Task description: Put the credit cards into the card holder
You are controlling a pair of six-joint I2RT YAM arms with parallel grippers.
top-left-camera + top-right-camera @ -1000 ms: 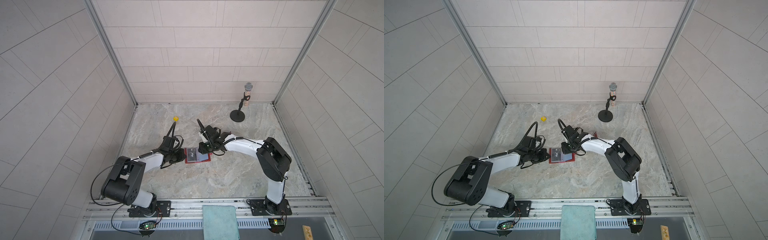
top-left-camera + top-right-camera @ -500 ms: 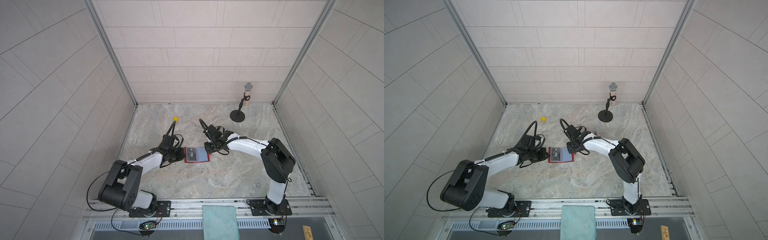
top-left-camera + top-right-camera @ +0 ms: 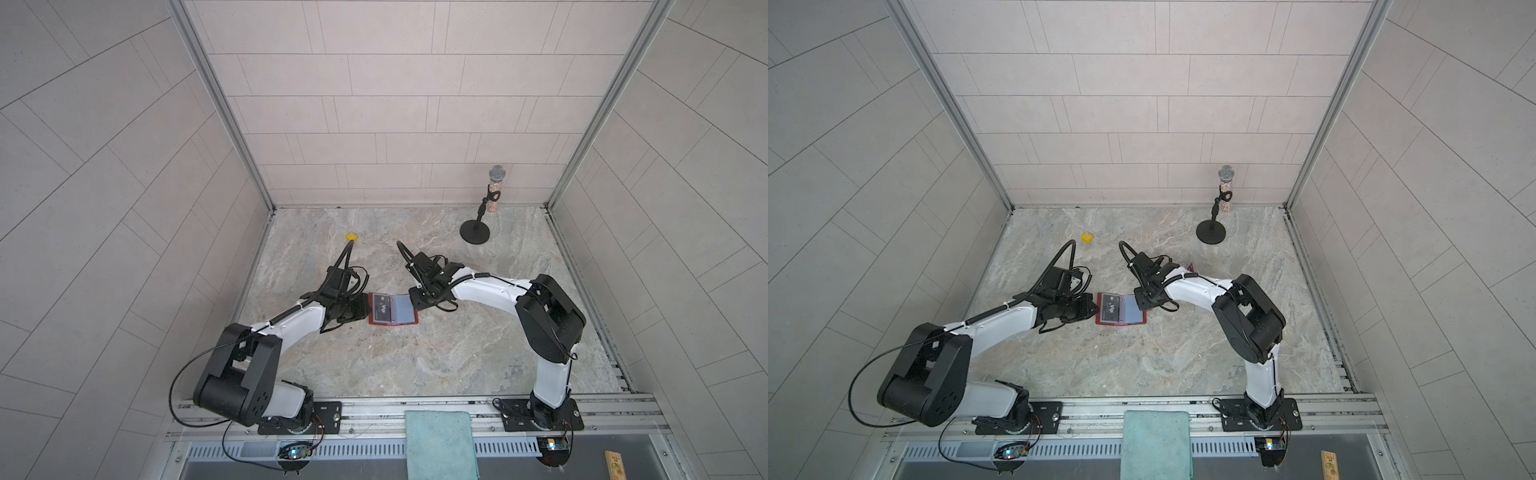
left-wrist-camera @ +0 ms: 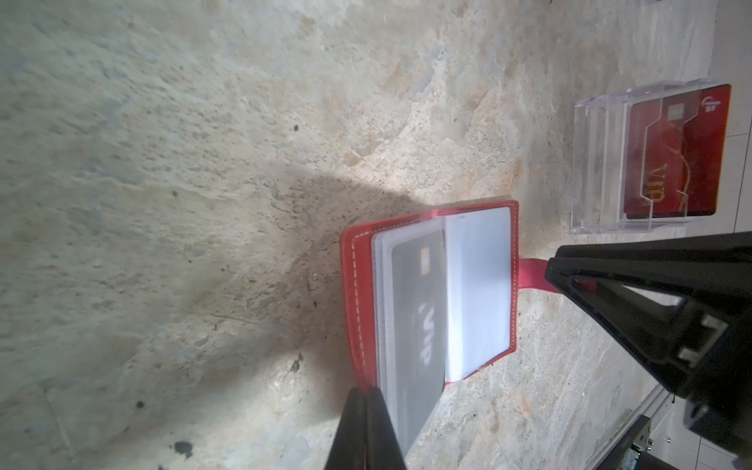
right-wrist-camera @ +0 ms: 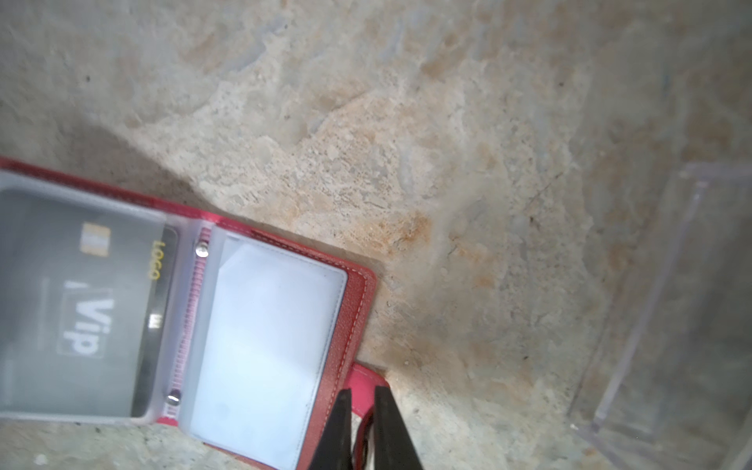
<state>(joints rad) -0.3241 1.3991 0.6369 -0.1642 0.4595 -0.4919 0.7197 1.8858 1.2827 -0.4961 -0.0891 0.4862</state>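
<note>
The red card holder (image 3: pixel 405 311) (image 3: pixel 1134 311) lies open on the marble table. A black credit card (image 3: pixel 384 308) (image 5: pixel 81 305) with white "Vip" lettering sits in its left clear sleeve; the right sleeve (image 5: pixel 268 325) is empty. My left gripper (image 3: pixel 365 309) (image 4: pixel 368 392) is shut on the left cover's edge (image 4: pixel 350 293). At the other side, my right gripper (image 3: pixel 415 301) (image 5: pixel 360 392) is shut on the red snap strap (image 5: pixel 364 376), low over the table.
A clear acrylic stand (image 4: pixel 602 162) (image 5: pixel 651 305) holding a red VIP card (image 4: pixel 675 154) stands just beyond the right gripper. A microphone on a round base (image 3: pixel 474 237) is at the back right, a small yellow cube (image 3: pixel 352 237) at the back left, a teal cloth (image 3: pixel 440 444) at the front rail.
My right gripper has drawn back from over the holder's right page to its right edge and closed on the strap. The left gripper has kept its grip and place.
</note>
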